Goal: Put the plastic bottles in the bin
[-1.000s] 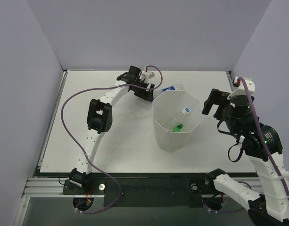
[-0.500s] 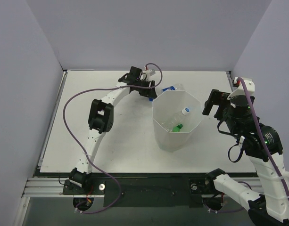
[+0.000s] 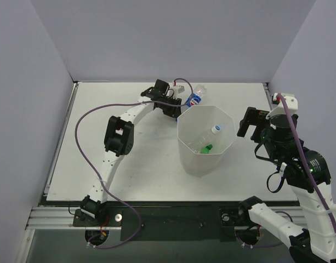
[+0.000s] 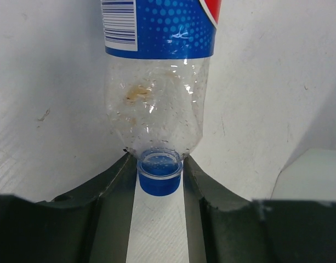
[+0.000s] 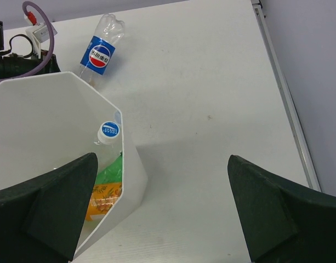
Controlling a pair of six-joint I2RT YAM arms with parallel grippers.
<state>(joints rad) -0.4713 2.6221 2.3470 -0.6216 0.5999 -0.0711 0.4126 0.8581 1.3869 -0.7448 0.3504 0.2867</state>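
My left gripper (image 4: pixel 160 182) is shut on the neck and blue cap of the clear bottle with the blue label (image 4: pixel 157 66). In the top view this bottle (image 3: pixel 195 97) sticks out of the left gripper (image 3: pixel 177 106) just behind the bin (image 3: pixel 198 164), base pointing to the back and right. The white bin holds a clear bottle with a white cap (image 3: pixel 214 130), a green bottle (image 3: pixel 205 148) and an orange one (image 5: pixel 101 200). My right gripper (image 3: pixel 249 121) is open and holds nothing, to the right of the bin (image 5: pixel 132 164).
The left arm's purple cable (image 3: pixel 83 123) loops over the table's left half. The table's right edge rail (image 5: pixel 283 93) runs close by the right arm. Grey walls close in the table on the left, back and right.
The left gripper closed on the blue-label bottle's neck. The bottle swung from lying behind the bin's rim to pointing up and away. The right arm barely shifted.
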